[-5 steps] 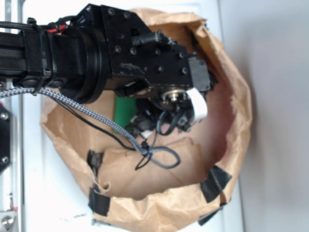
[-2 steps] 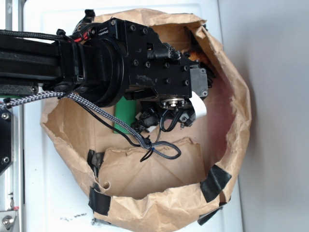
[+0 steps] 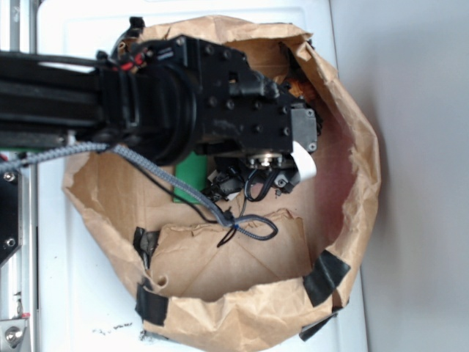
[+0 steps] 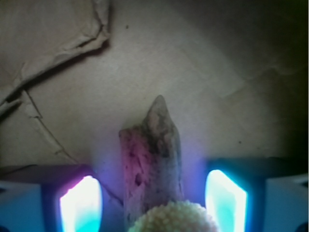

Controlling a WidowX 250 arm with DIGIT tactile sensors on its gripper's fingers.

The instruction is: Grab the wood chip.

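In the wrist view the wood chip (image 4: 153, 159), a rough brown sliver with a pointed far end, lies on the brown paper floor. My gripper (image 4: 153, 195) is open and straddles it. A glowing left pad (image 4: 79, 205) and right pad (image 4: 226, 198) stand on either side with a clear gap to the wood. A round, bumpy yellow object covers the chip's near end. In the exterior view the black arm and gripper (image 3: 253, 180) reach down inside the paper bag (image 3: 242, 323) and hide the chip.
A flat green block (image 3: 192, 174) lies on the bag floor partly under the arm. The bag's crumpled walls, patched with black tape (image 3: 326, 277), ring the gripper closely. A grey braided cable (image 3: 146, 165) hangs across the bag. White table surface (image 3: 80, 293) surrounds the bag.
The arm has sunk deeper into the bag and drawn slightly toward the image bottom, with the gripper head staying over the same spot beside the green block.
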